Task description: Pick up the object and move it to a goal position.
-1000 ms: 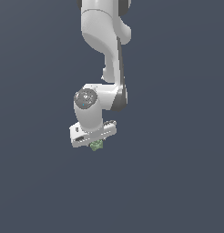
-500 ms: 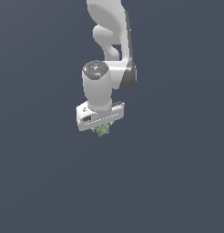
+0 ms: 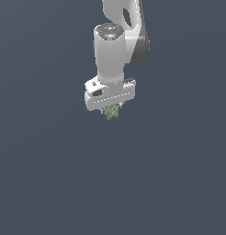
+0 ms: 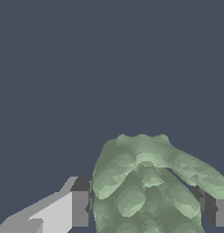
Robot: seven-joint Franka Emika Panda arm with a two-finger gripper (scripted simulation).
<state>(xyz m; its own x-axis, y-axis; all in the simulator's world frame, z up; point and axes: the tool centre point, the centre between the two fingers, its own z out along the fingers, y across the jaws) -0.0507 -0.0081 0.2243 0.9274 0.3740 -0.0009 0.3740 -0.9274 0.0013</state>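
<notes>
The object (image 3: pixel 111 112) is a tiny lumpy pale-green lump hanging just under the white hand of the arm in the exterior view. My gripper (image 3: pixel 111 110) is shut on it, and most of the fingers are hidden behind the hand's body. In the wrist view the object (image 4: pixel 148 186) fills the space between the two fingers, with one dark pad (image 4: pixel 80 207) against one side and the other pad (image 4: pixel 209 207) against the opposite side. The gripper (image 4: pixel 145 208) holds it off the dark surface.
Only a plain dark grey-blue surface (image 3: pixel 50 183) shows around and under the arm. No other object or container is visible in either view.
The arm has carried the object upward and toward the exterior view's right over the last second. The wrist now stands more upright. The gripper stays shut on the object.
</notes>
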